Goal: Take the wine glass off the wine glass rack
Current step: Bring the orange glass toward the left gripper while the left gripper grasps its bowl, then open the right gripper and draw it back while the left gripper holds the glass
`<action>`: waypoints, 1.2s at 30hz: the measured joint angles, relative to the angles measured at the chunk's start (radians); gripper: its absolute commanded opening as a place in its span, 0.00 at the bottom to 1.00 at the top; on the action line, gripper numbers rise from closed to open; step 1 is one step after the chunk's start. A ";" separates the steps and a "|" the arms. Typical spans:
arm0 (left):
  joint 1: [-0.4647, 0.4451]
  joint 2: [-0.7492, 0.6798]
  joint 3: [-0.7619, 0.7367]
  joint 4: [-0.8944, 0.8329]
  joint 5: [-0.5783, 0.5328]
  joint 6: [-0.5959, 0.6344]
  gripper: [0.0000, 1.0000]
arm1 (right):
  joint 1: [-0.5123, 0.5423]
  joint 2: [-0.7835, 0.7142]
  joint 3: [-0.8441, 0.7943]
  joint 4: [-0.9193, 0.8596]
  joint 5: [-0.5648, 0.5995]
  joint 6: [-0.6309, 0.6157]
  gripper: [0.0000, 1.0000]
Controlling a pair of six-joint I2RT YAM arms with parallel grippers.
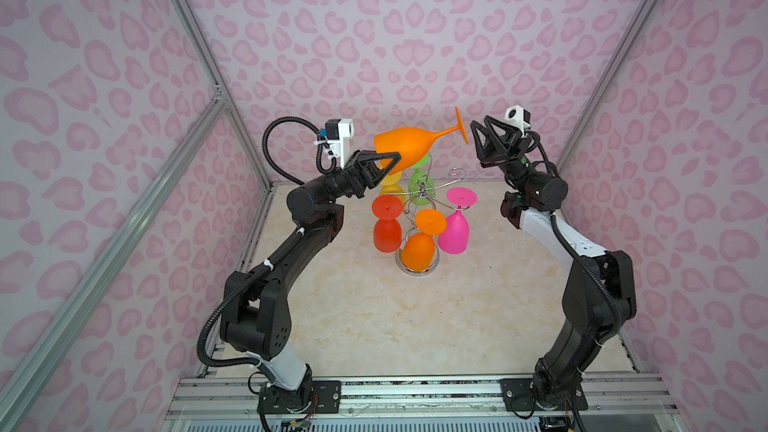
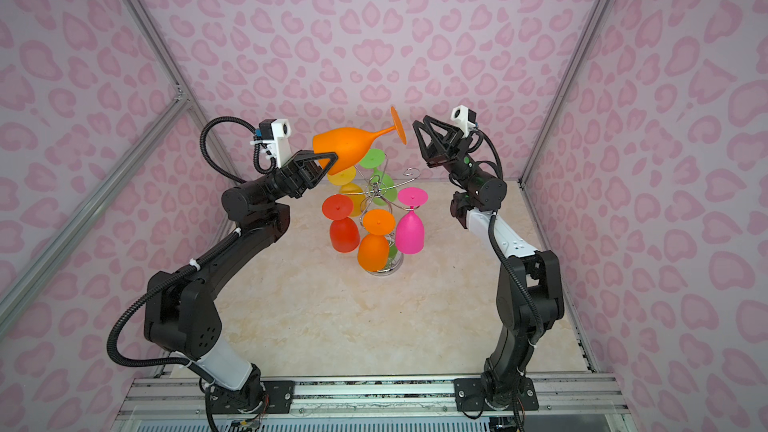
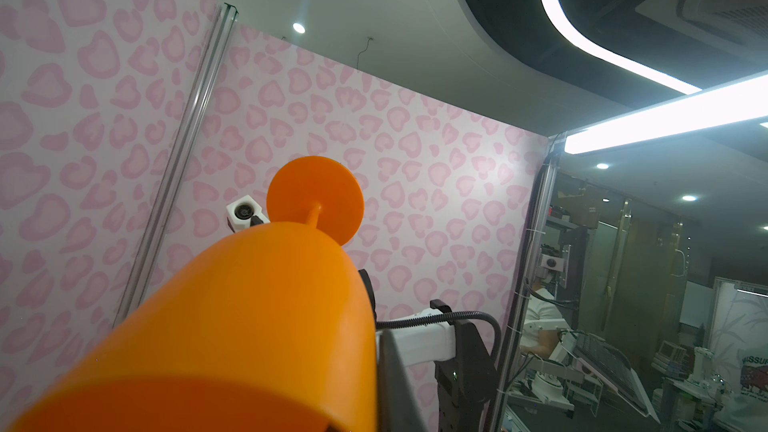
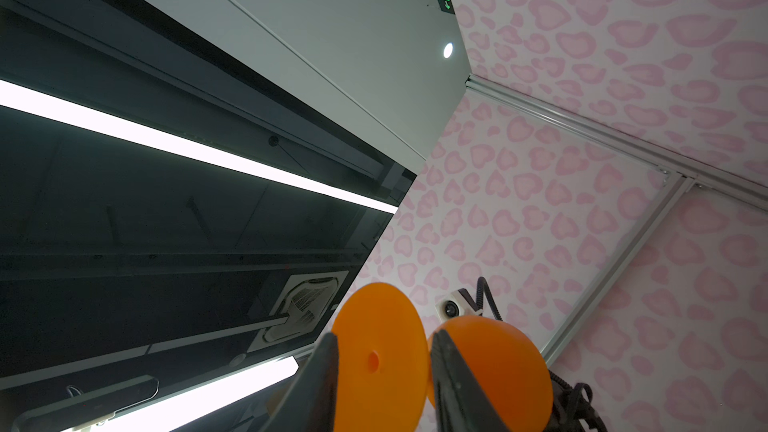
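Above the wine glass rack (image 1: 419,271), clear of its hooks, the orange wine glass (image 1: 405,145) is held on its side, bowl toward the left edge of the tabletop (image 1: 374,317) and foot toward the right edge. Its bowl is clamped near the rim by the left gripper (image 1: 395,157), whose fingers are closed tight against it. The right gripper (image 1: 479,120) is set level with the foot, its fingers spread apart and grasping nothing; in the right wrist view the foot disc is framed between the two fingers, and whether either touches it cannot be told. The rack is stood toward the far edge of the tabletop, about midway between the side edges. Five glasses are hung from it upside down by their feet: a red glass (image 1: 387,234) and a hanging orange glass (image 1: 417,251) on the near side, a pink glass (image 1: 454,232) toward the right edge, a green glass (image 1: 430,197) and a yellow glass (image 1: 390,192) on the far side. One curled hook arm (image 1: 457,171), toward the far right corner, is seen as plain wire.
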 measured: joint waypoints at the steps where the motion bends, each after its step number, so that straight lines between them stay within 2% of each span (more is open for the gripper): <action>1: -0.008 -0.014 -0.005 -0.012 0.014 0.014 0.02 | -0.010 -0.006 -0.005 0.001 -0.002 -0.003 0.43; 5: -0.031 -0.072 -0.032 -0.078 0.063 0.098 0.02 | -0.049 -0.034 -0.041 -0.008 -0.020 -0.033 0.42; 8: -0.056 -0.127 -0.066 -0.220 0.105 0.222 0.02 | -0.072 -0.072 -0.076 -0.058 -0.047 -0.090 0.42; 12: -0.088 -0.206 -0.077 -0.504 0.126 0.449 0.02 | -0.095 -0.139 -0.119 -0.165 -0.084 -0.209 0.42; 15: -0.121 -0.268 -0.053 -0.811 0.109 0.687 0.02 | -0.113 -0.194 -0.155 -0.285 -0.111 -0.322 0.42; 20: -0.206 -0.330 0.050 -1.344 0.001 1.082 0.02 | -0.158 -0.286 -0.215 -0.514 -0.130 -0.525 0.42; 25: -0.314 -0.339 0.119 -1.725 -0.137 1.355 0.02 | -0.223 -0.352 -0.276 -0.688 -0.130 -0.670 0.42; 30: -0.419 -0.327 0.152 -1.954 -0.285 1.512 0.02 | -0.280 -0.386 -0.307 -0.822 -0.126 -0.755 0.42; 36: -0.521 -0.315 0.173 -2.111 -0.455 1.600 0.02 | -0.297 -0.449 -0.282 -1.075 -0.084 -0.951 0.42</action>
